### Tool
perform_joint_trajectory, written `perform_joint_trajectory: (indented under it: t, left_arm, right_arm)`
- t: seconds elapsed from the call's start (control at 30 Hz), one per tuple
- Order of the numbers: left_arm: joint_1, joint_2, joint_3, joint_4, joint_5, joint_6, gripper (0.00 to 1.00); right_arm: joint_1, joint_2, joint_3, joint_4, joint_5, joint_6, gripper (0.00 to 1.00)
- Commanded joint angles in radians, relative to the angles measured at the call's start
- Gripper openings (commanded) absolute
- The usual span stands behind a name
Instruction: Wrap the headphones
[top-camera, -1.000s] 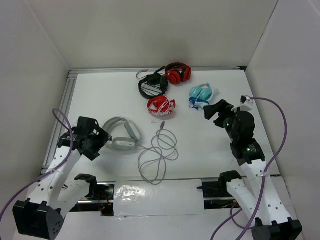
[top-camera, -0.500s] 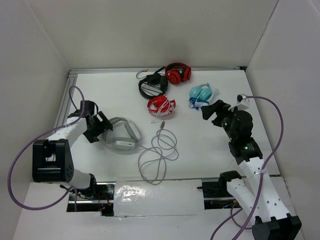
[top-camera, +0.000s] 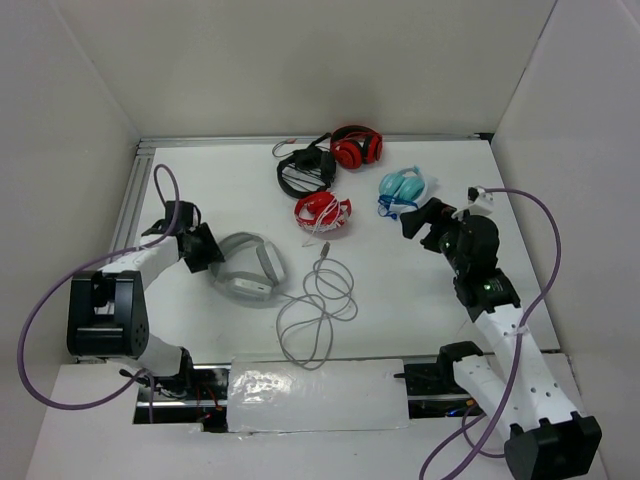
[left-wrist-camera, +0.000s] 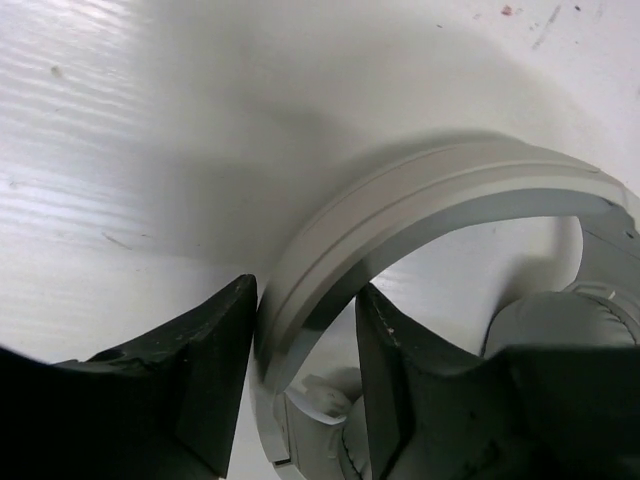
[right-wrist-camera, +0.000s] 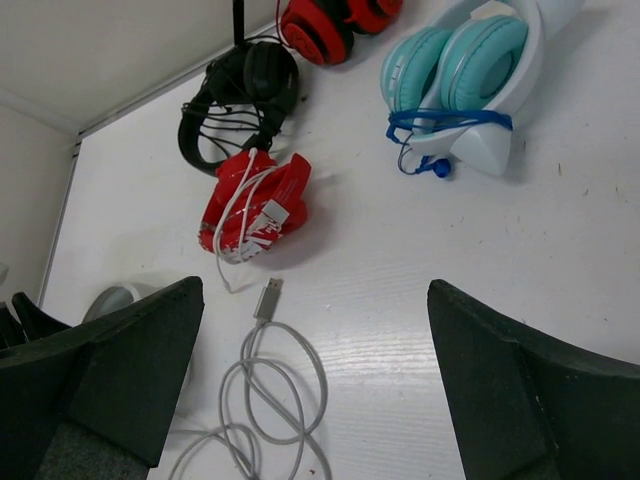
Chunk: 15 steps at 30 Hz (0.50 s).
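The light grey headphones (top-camera: 262, 258) lie at the left middle of the table, and their long thin grey cable (top-camera: 318, 310) trails to the right in loose loops. My left gripper (top-camera: 213, 252) sits low at the left end of the headband. In the left wrist view the headband (left-wrist-camera: 450, 180) runs between the fingers of that gripper (left-wrist-camera: 305, 300), which is closing on it. My right gripper (top-camera: 420, 222) hovers open over the right side of the table. In the middle of the table lie the cable's loops (right-wrist-camera: 285, 390) and its plug (right-wrist-camera: 268, 298), untouched.
Other pairs lie at the back: a small red pair (top-camera: 322, 212) wound in white cord, a black pair (top-camera: 303, 172), a larger red pair (top-camera: 356, 148) and a light blue pair (top-camera: 403, 188). White walls close in three sides. A shiny sheet (top-camera: 315, 392) covers the front edge.
My left arm came down to the headband, and its jaws began closing from wide open onto the band. The right gripper edged slightly toward the back.
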Motion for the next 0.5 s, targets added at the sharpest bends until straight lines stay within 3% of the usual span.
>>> perform_joint_trajectory:
  t: [0.0,0.1,0.13,0.2,0.23,0.47]
  left_arm:
    - [-0.028,0.009,-0.005,0.058,0.017,0.043,0.53]
    - [-0.026,0.011,-0.003,0.053,0.032,0.055,0.39]
    - [-0.053,0.006,-0.003,0.046,0.034,0.053,0.29]
    - [-0.064,0.003,0.007,0.017,0.023,0.032,0.18]
    - [-0.067,-0.005,0.014,-0.023,0.014,0.02,0.01]
    - [-0.15,-0.242,0.101,-0.194,-0.057,-0.023,0.0]
  right_arm:
    - [0.007,-0.039,0.012,0.033,0.048,-0.007,1.0]
    - [0.007,-0.063,0.004,0.027,0.079,0.016,1.0]
    - [0.007,-0.075,0.003,0.024,0.093,0.022,1.0]
    - [0.006,-0.089,0.001,0.012,0.116,0.029,1.0]
    - [0.007,-0.103,0.0,0.01,0.114,0.029,1.0]
    - [0.006,-0.143,0.015,-0.034,0.105,0.027,1.0]
